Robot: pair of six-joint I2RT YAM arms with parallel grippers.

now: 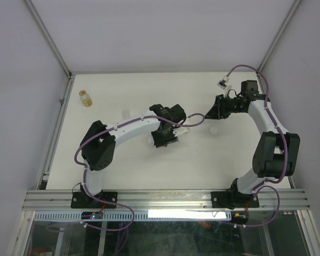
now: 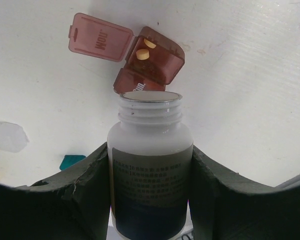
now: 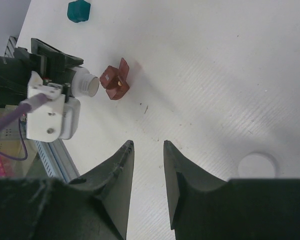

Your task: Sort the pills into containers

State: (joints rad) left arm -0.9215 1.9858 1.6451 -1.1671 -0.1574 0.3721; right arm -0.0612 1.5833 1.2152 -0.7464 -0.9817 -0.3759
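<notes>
Dark red container [image 2: 150, 62] lies on the tabletop [image 2: 250, 100] just beyond my left claw [image 2: 150, 170], one lid open, two yellow pills [image 2: 143, 54] inside. That claw is clamped on the white bottle [image 2: 150, 125], whose mouth almost touches the container. My right claw [image 3: 149, 150] hangs narrowly open, empty, well apart from it.

The dark red container [image 2: 150, 62] lies on the table [image 2: 250, 100] with one translucent lid swung fully open and flat; two pale yellow pills [image 2: 141, 54] sit in that open compartment; its other compartment is shut; the teal container [image 3: 79, 11] lies well apart, seemingly closed.
</notes>
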